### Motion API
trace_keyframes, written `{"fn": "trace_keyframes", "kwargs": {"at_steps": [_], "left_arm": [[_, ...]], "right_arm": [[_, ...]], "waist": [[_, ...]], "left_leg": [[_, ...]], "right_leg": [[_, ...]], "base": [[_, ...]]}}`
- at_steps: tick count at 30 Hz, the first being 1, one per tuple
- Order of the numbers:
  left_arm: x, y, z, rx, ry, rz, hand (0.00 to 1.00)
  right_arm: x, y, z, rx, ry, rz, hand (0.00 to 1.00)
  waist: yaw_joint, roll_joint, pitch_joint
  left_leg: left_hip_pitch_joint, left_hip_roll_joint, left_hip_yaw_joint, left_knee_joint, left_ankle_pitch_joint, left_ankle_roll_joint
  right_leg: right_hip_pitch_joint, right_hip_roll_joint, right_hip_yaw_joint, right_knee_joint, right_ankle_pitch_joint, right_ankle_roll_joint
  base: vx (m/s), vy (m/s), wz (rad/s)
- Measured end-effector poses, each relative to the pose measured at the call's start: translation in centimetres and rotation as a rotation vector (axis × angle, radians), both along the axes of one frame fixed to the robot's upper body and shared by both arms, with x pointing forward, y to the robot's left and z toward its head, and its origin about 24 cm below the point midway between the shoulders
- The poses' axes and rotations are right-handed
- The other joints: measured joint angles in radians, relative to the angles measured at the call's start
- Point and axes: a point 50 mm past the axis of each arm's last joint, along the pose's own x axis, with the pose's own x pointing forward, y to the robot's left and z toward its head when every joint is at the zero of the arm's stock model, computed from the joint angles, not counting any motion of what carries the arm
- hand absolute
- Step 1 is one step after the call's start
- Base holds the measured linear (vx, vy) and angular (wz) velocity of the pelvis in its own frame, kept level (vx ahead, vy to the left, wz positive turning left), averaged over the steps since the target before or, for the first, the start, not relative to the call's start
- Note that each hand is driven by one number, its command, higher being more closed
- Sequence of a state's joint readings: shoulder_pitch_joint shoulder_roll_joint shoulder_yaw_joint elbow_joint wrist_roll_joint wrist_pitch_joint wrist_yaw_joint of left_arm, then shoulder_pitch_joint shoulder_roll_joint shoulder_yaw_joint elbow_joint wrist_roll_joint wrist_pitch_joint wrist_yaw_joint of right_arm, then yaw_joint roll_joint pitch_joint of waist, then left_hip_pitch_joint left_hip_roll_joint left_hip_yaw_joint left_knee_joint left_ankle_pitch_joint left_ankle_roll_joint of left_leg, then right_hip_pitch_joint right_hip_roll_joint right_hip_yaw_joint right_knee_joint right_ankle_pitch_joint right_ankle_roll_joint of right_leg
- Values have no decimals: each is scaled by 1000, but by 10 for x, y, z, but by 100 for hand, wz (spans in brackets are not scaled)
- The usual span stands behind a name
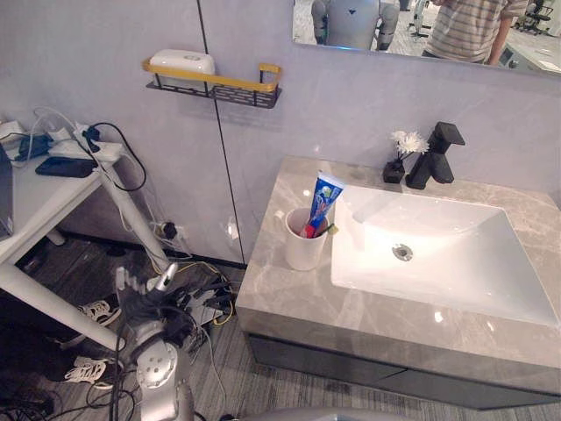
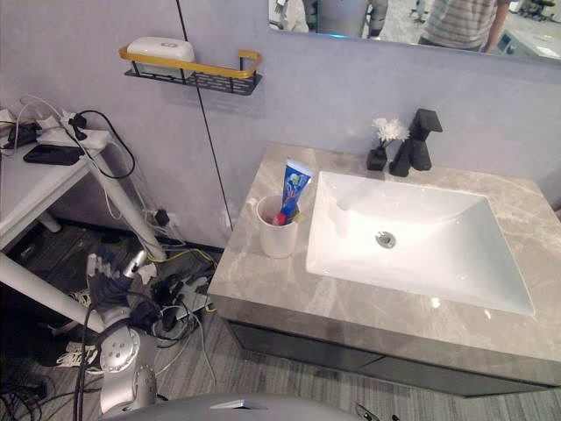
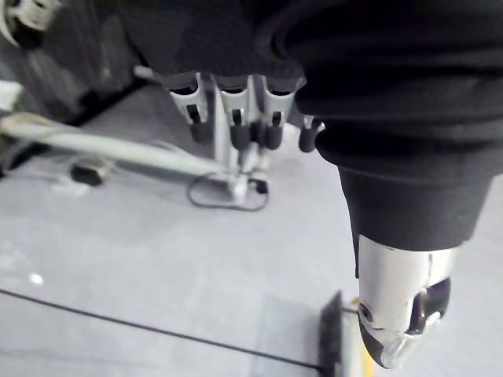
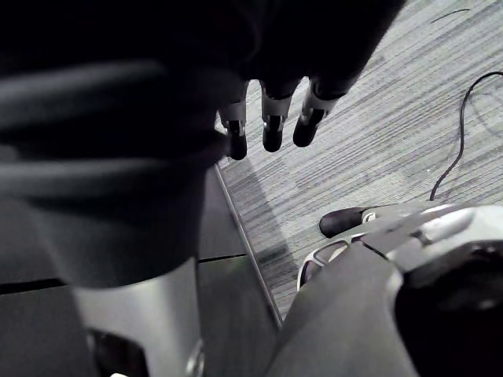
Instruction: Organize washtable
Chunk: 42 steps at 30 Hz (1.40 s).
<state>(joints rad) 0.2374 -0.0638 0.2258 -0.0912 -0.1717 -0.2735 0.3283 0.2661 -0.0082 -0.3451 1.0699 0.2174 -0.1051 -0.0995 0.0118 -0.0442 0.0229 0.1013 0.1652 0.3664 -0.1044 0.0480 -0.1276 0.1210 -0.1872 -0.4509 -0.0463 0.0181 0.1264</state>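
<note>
A white cup [image 1: 304, 247] stands on the grey marble countertop [image 1: 280, 294], just left of the white sink basin [image 1: 456, 263]. A blue toothpaste tube [image 1: 324, 200] leans upright in the cup, with something red beside it. A small black vase of white flowers [image 1: 399, 158] sits next to the black faucet [image 1: 436, 156] at the back. My left hand [image 1: 138, 294] hangs low beside the cabinet, left of the counter, open and holding nothing. Its fingers [image 3: 236, 118] point at the wall. My right hand [image 4: 271, 118] hangs open over the floor, with nothing in it.
A black and yellow wall shelf [image 1: 215, 86] carries a white box [image 1: 182, 61]. A white side table [image 1: 44, 197] at the left holds a power strip and a phone. Cables and shoes [image 1: 96, 311] lie on the floor below. A person is reflected in the mirror [image 1: 469, 26].
</note>
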Motion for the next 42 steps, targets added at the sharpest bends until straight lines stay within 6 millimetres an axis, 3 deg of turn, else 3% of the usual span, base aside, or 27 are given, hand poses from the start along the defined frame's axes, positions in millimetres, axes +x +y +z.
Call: {"fn": "trace_keyframes", "kwargs": {"at_steps": [2,3,10,17,22,30,39,42], "left_arm": [[4,-9,12,9,-58,-41,0],[8,-20,22,10,-108,-86,100],[16,-78,60,-11,-319,-376,100],[16,-92,64,-40,-365,-473,100],[14,-115,63,-136,-393,-646,100],[14,-142,33,-84,-246,-918,100],[10,-149,8,-100,-117,-1032,100],[6,-154,-2,-94,-60,-1096,100]], "right_arm": [[-1,0,0,0,1,1,0],[-1,1,0,0,1,4,0],[-2,0,0,2,-8,-21,0],[-10,-3,-1,-2,19,-29,0],[-10,-3,-1,-1,19,-34,0],[-3,-7,0,-1,2,-35,0],[-4,-6,-1,7,14,-38,0],[-1,-6,-2,12,11,-50,0]], "waist": [[2,-2,-1],[2,-3,-2],[-4,1,-9],[-7,12,-17],[-8,12,-18],[-35,25,-24],[-36,19,-23],[-50,14,-24]], "left_leg": [[-4,-1,-1,0,0,0],[-8,-1,-2,0,0,0],[-17,-1,-6,0,2,0],[-20,-1,-12,0,4,0],[-27,-1,-14,0,7,1],[-25,-1,-30,0,14,0],[-37,-2,-43,0,14,0],[-42,-2,-48,0,14,0]], "right_leg": [[-2,-1,-1,0,0,1],[-5,-1,-1,0,1,1],[-15,0,1,0,1,1],[-16,1,3,1,1,1],[-24,2,6,2,1,1],[-32,7,-1,-3,-5,-13],[-32,9,-12,-15,-4,-11],[-32,9,-20,-16,-3,-9]], "base": [[8,2,2],[0,0,0],[0,0,0],[-2,0,0],[0,0,0],[0,0,0],[7,-1,3],[16,-4,7]]}}
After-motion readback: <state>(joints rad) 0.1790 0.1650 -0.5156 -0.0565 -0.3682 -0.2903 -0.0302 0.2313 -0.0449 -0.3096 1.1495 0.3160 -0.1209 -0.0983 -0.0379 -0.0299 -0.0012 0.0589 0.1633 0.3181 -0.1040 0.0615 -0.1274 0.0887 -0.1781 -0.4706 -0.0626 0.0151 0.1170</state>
